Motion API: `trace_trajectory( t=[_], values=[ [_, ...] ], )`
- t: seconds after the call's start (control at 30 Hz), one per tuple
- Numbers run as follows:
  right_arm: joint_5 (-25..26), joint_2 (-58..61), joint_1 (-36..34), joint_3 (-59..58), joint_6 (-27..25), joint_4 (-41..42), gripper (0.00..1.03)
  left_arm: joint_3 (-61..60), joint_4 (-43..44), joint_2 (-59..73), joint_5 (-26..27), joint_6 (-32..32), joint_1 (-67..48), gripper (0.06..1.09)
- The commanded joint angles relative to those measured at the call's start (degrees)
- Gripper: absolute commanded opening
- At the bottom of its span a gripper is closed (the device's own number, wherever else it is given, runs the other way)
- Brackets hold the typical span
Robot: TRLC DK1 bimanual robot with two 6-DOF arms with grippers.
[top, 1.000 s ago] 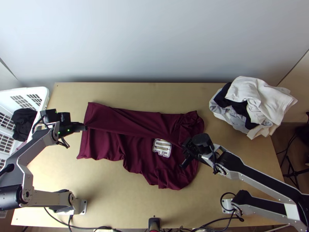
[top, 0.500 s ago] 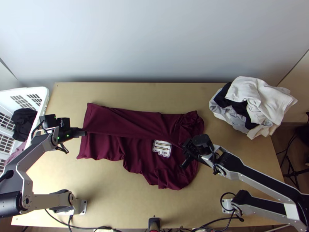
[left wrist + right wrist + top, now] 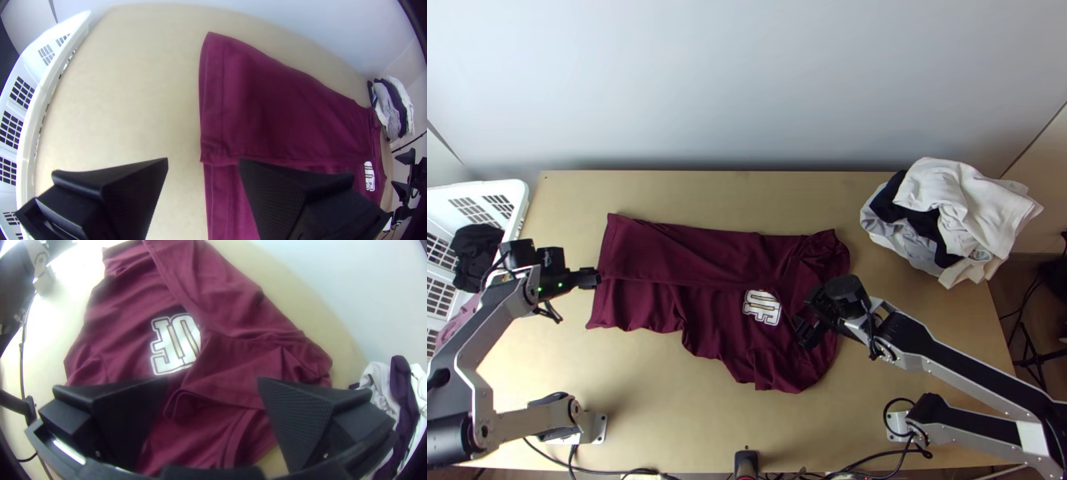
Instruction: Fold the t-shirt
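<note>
The maroon t-shirt (image 3: 691, 300) lies on the table with its far part folded lengthwise over the near part, partly across the white lettering (image 3: 761, 307). At the shirt's left end, my left gripper (image 3: 593, 278) is beside the folded edge; in the left wrist view the left gripper (image 3: 203, 161) is open, with the corner of the folded layer just beyond its gap. Over the shirt's right part is my right gripper (image 3: 803, 320). The right wrist view has the right gripper (image 3: 213, 380) open above a loose, wrinkled flap (image 3: 235, 373), with no cloth pinched.
A pile of white, grey and dark clothes (image 3: 947, 216) sits at the table's far right. At the left edge stands a white slatted basket (image 3: 517, 192) with dark cloth (image 3: 477, 252) inside. Cables (image 3: 643, 472) run along the near edge.
My left gripper has moved slightly left and toward the near side. The folded layer's edge has come nearer and slackened at both ends; both grippers have let it go. The right arm has barely moved.
</note>
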Motion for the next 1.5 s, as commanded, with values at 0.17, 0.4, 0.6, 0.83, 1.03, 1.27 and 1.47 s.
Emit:
trace_trajectory(
  t=[0.17,0.4,0.6,0.83,1.03,1.27,1.47],
  values=[
    [-0.4,-3.2,-2.3,1.6,-0.8,-3.4,0.99,-1.5,-22.3,-12.6,2.4,5.1,1.4,0.87],
    [-0.8,-6.7,-2.9,2.4,-0.7,-8.0,0.99,-3.2,-29.0,-17.6,2.3,7.3,2.0,0.87],
    [-1.8,-9.6,-3.0,2.4,-0.8,-11.6,0.99,-5.5,-29.0,-18.2,2.1,8.2,1.7,0.86],
    [-2.2,-10.3,-3.0,2.8,-0.8,-12.6,0.99,-7.3,-28.2,-16.5,1.7,7.8,0.9,0.81],
    [-2.9,-10.4,-2.8,3.7,-0.9,-13.8,0.99,-9.2,-24.7,-16.0,1.3,7.7,0.9,0.81],
    [-5.6,-10.7,-0.3,4.0,-1.6,-18.4,0.99,-9.9,-20.3,-13.5,0.9,5.8,0.7,0.6],
    [-8.5,-10.6,5.8,-0.1,-3.5,-22.9,0.99,-9.9,-17.2,-13.0,1.5,2.2,-0.2,0.09]
  ],
)
